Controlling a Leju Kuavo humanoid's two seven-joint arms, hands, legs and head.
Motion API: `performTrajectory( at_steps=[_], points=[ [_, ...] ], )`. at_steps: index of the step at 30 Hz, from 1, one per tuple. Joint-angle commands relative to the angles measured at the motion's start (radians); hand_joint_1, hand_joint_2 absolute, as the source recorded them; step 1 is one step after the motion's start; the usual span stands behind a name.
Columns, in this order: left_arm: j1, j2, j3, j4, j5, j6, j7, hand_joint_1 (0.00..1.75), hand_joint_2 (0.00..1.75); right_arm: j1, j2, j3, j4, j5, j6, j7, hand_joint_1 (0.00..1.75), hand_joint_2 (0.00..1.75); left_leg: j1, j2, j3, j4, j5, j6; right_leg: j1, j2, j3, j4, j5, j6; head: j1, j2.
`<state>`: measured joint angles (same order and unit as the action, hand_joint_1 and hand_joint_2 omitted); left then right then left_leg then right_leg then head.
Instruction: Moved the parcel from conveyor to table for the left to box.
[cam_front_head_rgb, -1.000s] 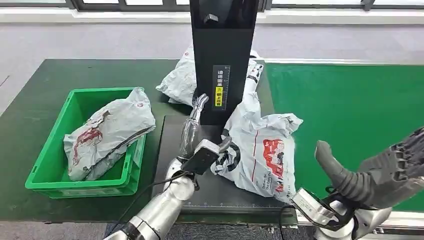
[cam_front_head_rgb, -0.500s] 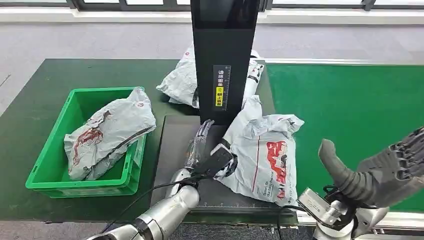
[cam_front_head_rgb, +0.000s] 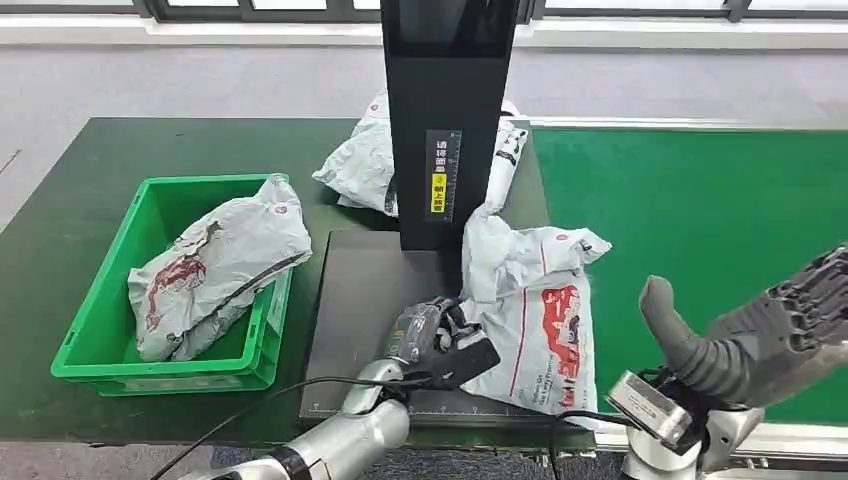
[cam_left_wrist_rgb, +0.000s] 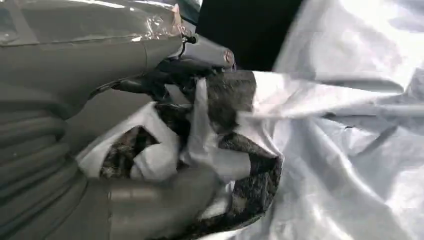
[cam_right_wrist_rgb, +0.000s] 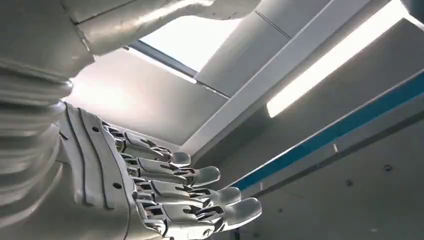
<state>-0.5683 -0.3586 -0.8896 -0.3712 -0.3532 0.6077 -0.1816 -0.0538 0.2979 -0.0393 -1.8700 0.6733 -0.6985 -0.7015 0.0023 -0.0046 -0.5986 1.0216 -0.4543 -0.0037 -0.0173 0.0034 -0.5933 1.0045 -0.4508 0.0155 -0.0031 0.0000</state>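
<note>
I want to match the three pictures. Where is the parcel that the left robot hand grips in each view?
Head view: the parcel lies on the dark plate, lower middle, right of the left robot hand.
Left wrist view: parcel spreads across the right side; a crumpled corner sits in the fingers.
Right wrist view: not in it.
Shared landmark: left robot hand.

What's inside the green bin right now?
The green bin holds one crumpled grey parcel with red print, leaning against its right wall and poking above the rim. Bare green floor shows at its left; anything beneath the parcel is covered.
</note>
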Motion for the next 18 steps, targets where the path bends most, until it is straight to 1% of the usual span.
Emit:
performTrajectory(
  at_steps=[1, 2, 3, 4, 5, 6, 7, 10, 12, 13, 14, 15, 16, 18],
  points=[
    [-0.043, 0.010, -0.092, 0.085, -0.005, 0.015, 0.021, 1.75, 1.75, 0.036, 0.051, 0.033, 0.088, -0.010, 0.000, 0.003, 0.00, 1.75, 0.001, 0.002, 0.004, -0.003, 0.000, -0.001, 0.001, 0.001, 0.003, -0.003, 0.001, -0.002, 0.000, 0.000],
    [-0.043, 0.010, -0.094, 0.086, -0.009, 0.024, 0.024, 1.75, 1.75, 0.035, 0.051, 0.033, 0.089, -0.014, 0.000, 0.003, 0.00, 1.75, 0.001, 0.001, 0.002, -0.001, 0.000, -0.001, 0.001, 0.001, 0.002, -0.002, 0.000, -0.001, 0.000, 0.000],
    [-0.040, 0.010, -0.085, 0.082, -0.002, 0.047, 0.014, 1.75, 1.75, 0.034, 0.051, 0.029, 0.101, -0.016, 0.000, 0.003, 0.00, 1.75, 0.001, 0.002, 0.004, -0.003, 0.000, -0.001, 0.001, 0.001, 0.003, -0.003, 0.001, -0.002, 0.000, 0.000],
    [-0.036, 0.010, -0.063, 0.076, 0.019, 0.071, -0.015, 1.71, 1.75, 0.032, 0.051, 0.027, 0.120, -0.007, 0.000, 0.003, 0.00, 1.75, 0.001, 0.002, 0.002, -0.002, 0.000, -0.001, 0.001, 0.001, 0.002, -0.002, 0.000, -0.001, 0.000, 0.000],
    [-0.038, 0.010, 0.062, 0.052, -0.037, 0.090, -0.053, 1.75, 1.75, 0.028, 0.051, 0.025, 0.165, 0.015, 0.000, 0.003, 0.00, 1.75, 0.001, 0.002, 0.003, -0.002, 0.000, -0.001, 0.001, 0.001, 0.003, -0.002, 0.000, -0.002, 0.000, 0.000],
    [0.034, 0.010, 0.327, -0.055, -0.358, 0.090, -0.030, 1.75, 1.75, 0.020, 0.051, 0.013, 0.178, 0.021, 0.000, 0.003, 0.00, 1.75, 0.001, 0.002, 0.002, -0.001, 0.000, -0.001, 0.002, 0.001, 0.002, -0.002, 0.000, -0.001, 0.000, 0.000],
    [0.034, 0.010, 0.327, -0.055, -0.358, 0.090, -0.030, 1.75, 1.75, 0.020, 0.051, 0.013, 0.178, 0.021, 0.000, 0.003, 0.00, 1.75, 0.001, 0.004, 0.004, -0.003, 0.000, -0.001, 0.001, 0.003, 0.003, -0.004, 0.001, -0.002, 0.000, 0.000],
    [0.034, 0.010, 0.327, -0.055, -0.358, 0.090, -0.030, 1.75, 1.75, 0.020, 0.051, 0.013, 0.178, 0.021, 0.000, 0.003, 0.00, 1.75, 0.001, 0.002, 0.002, -0.002, 0.000, -0.001, 0.001, 0.002, 0.002, -0.002, 0.001, -0.001, 0.000, 0.000],
    [0.034, 0.010, 0.327, -0.055, -0.358, 0.090, -0.030, 1.75, 1.75, 0.020, 0.051, 0.013, 0.178, 0.021, 0.000, 0.003, 0.00, 1.75, 0.001, 0.003, 0.004, -0.003, 0.000, -0.001, 0.002, 0.002, 0.003, -0.003, 0.001, -0.002, 0.000, 0.000],
    [0.095, 0.010, 0.452, -0.181, -0.484, 0.090, -0.010, 1.75, 1.75, 0.021, 0.051, 0.011, 0.185, 0.022, 0.000, 0.003, 0.00, 1.75, 0.001, 0.003, 0.003, -0.002, 0.000, -0.001, 0.001, 0.002, 0.002, -0.002, 0.000, -0.001, 0.000, 0.000],
    [0.182, 0.010, 0.664, -0.479, -0.804, 0.090, -0.023, 1.75, 1.75, 0.018, 0.051, 0.003, 0.199, 0.034, 0.000, 0.006, 0.00, 1.75, 0.001, 0.002, 0.002, -0.001, 0.000, -0.001, 0.001, 0.002, 0.002, -0.002, 0.000, -0.001, 0.000, 0.000],
    [0.186, 0.010, 0.681, -0.531, -0.844, 0.090, -0.014, 1.75, 1.75, 0.018, 0.051, 0.001, 0.206, 0.036, 0.000, 0.010, 0.00, 1.75, 0.001, 0.003, 0.003, -0.003, 0.000, -0.001, 0.001, 0.003, 0.002, -0.002, 0.001, -0.002, 0.000, 0.000],
    [0.184, 0.010, 0.690, -0.580, -0.875, 0.090, 0.003, 1.75, 1.75, 0.016, 0.051, -0.006, 0.213, 0.034, 0.000, 0.006, 0.00, 1.75, 0.001, 0.002, 0.000, -0.001, 0.000, -0.001, 0.001, 0.002, -0.001, -0.001, 0.000, -0.001, 0.000, 0.000],
    [0.209, 0.010, 0.716, -0.734, -0.949, 0.090, 0.019, 1.75, 1.75, 0.019, 0.051, -0.010, 0.232, 0.041, 0.000, 0.007, 0.00, 1.75, 0.001, 0.001, -0.001, 0.001, 0.000, -0.001, 0.002, 0.001, -0.001, 0.000, 0.000, -0.001, 0.000, 0.000]
  ],
)
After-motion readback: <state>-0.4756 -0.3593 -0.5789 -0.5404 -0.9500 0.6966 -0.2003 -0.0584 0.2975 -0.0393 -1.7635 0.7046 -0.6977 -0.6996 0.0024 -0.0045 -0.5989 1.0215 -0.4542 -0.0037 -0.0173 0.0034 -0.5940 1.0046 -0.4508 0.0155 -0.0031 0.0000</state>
